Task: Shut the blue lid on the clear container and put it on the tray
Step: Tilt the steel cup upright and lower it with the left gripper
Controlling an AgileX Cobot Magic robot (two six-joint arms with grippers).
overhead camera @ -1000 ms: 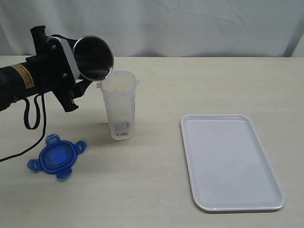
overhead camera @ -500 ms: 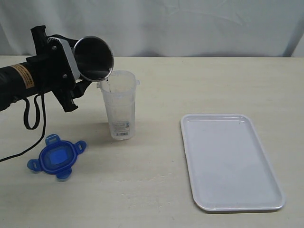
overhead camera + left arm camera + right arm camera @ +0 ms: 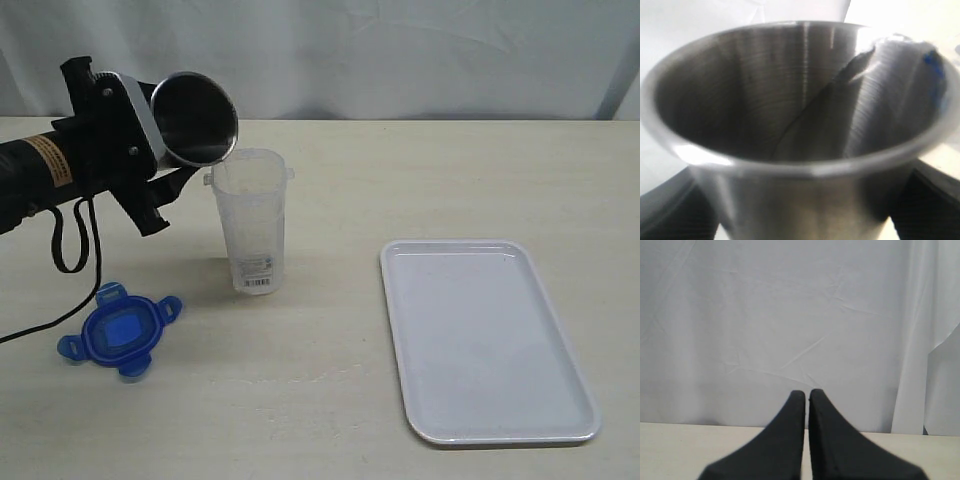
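At the far left of the table point(image 3: 340, 180), the left gripper point(image 3: 165, 150) grasps a steel cup point(image 3: 196, 120), its jaws spread wide around the cup's body. The cup is tipped on its side with its rim just over the mouth of the clear container point(image 3: 250, 220), a pouring attitude. The wrist view shows no contents inside it. The container stands upright and uncapped, left of the tray point(image 3: 485, 340) and well apart from it. The blue lid point(image 3: 120, 332) lies flat at the near left, tabs splayed outward, accessible for pickup. The right gripper point(image 3: 806, 440) is clenched on nothing, outside the exterior view. Lid fitting and tray placement are not yet begun.
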